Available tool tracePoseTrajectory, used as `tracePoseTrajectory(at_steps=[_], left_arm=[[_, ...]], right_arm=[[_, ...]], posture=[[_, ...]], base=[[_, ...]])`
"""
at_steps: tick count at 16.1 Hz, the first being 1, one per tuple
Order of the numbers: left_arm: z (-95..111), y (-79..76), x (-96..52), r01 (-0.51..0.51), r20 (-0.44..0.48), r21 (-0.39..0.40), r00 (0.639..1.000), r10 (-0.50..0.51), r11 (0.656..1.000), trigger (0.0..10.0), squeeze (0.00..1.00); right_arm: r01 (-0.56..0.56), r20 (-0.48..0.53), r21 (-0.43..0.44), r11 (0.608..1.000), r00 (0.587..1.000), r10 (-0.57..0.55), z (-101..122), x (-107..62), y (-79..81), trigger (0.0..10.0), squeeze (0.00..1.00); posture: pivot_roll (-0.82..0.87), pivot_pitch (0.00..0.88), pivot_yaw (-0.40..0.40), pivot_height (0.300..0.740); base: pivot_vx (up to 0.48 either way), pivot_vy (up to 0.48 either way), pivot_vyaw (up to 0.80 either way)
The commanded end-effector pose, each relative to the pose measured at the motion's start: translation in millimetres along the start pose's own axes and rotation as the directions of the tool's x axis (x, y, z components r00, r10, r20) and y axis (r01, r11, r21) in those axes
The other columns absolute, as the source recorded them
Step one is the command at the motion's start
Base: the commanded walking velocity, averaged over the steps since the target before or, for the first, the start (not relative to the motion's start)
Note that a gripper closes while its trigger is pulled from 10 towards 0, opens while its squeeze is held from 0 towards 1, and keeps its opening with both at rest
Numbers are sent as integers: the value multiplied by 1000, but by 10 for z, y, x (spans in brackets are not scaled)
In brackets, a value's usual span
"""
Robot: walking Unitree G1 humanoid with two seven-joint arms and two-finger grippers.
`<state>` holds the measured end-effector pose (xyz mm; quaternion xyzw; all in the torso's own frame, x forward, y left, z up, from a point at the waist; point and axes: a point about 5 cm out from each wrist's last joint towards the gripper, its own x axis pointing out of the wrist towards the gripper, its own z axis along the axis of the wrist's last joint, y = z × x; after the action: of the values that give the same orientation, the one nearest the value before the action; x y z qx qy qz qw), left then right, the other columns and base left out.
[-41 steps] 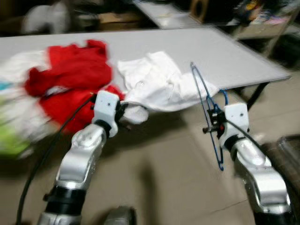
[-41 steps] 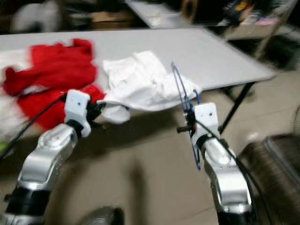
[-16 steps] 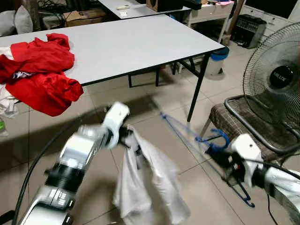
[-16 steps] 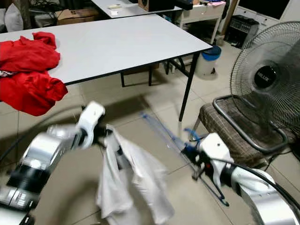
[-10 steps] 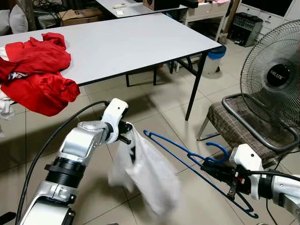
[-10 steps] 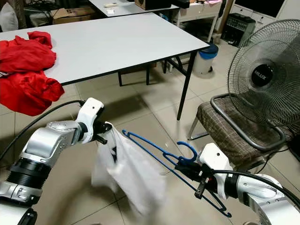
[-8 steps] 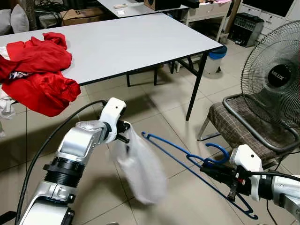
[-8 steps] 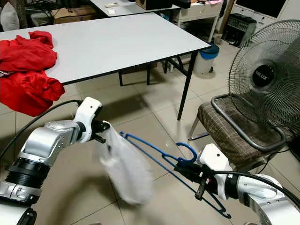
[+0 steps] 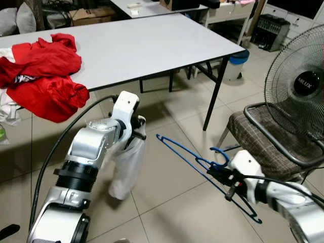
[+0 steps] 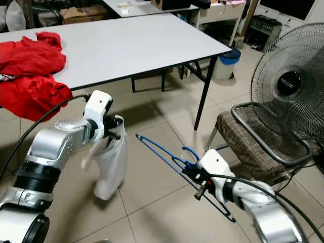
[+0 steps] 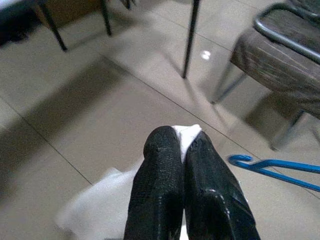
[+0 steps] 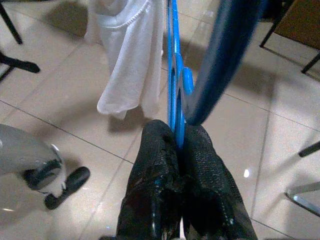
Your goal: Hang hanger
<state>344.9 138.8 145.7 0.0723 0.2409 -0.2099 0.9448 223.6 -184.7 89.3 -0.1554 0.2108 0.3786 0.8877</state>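
Observation:
A white garment [image 9: 125, 169] hangs limp from my left gripper [image 9: 137, 129], which is shut on its top edge above the tiled floor, in front of the table. The left wrist view has white cloth [image 11: 188, 134] pinched between the fingertips. My right gripper [image 9: 220, 177] is shut on a blue wire hanger [image 9: 185, 157] near its hook, holding it low over the floor to the right. The hanger's long end points toward the garment with a small gap between them. In the right wrist view the hanger [image 12: 173, 75] runs straight ahead, with the garment [image 12: 131, 50] just beside its far end.
A grey table [image 9: 152, 45] stands behind with a pile of red clothes [image 9: 45, 71] on its left part. A checked chair [image 9: 268, 136] and a standing fan [image 9: 298, 86] are close on the right. A blue bin [image 9: 239, 56] sits beyond the table leg [image 9: 212, 101].
The garment, which was swinging out toward the hanger, now hangs straight down under my left gripper. My right gripper has carried the hanger a little to the left.

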Motion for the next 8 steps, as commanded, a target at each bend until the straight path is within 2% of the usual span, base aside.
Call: tracePoseTrajectory(at_steps=[1,2,3,5,7,8], left_arm=[[84,20,0,-27,80,45,997,23,999,0,0],[47,25,-6,-44,94,62,995,38,997,7725,0],[-31,36,-17,-81,128,84,989,70,993,10000,0],[-225,-66,-102,-60,204,131,978,32,990,10000,0],[-371,-113,-149,-71,210,80,976,53,994,10000,0],[-440,-134,-166,-85,206,67,976,69,994,10000,0]], right_arm=[[73,-2,-33,997,997,-74,16,9,-71,10000,0],[152,-7,-19,988,988,-152,9,11,-150,10000,0],[272,9,30,962,962,-272,31,1,-278,10000,0],[357,38,68,932,932,-360,100,-21,-355,10000,0],[335,37,67,940,941,-338,115,16,-274,10000,0],[280,48,80,957,958,-284,135,51,-175,10000,0]], posture=[[-84,0,7,740],[-90,0,17,740],[-95,0,24,740],[-101,0,26,740],[-94,0,17,740],[-72,0,-7,740]], base=[[0,0,0],[0,0,0],[0,0,0],[0,0,619],[0,0,800],[0,0,800]])
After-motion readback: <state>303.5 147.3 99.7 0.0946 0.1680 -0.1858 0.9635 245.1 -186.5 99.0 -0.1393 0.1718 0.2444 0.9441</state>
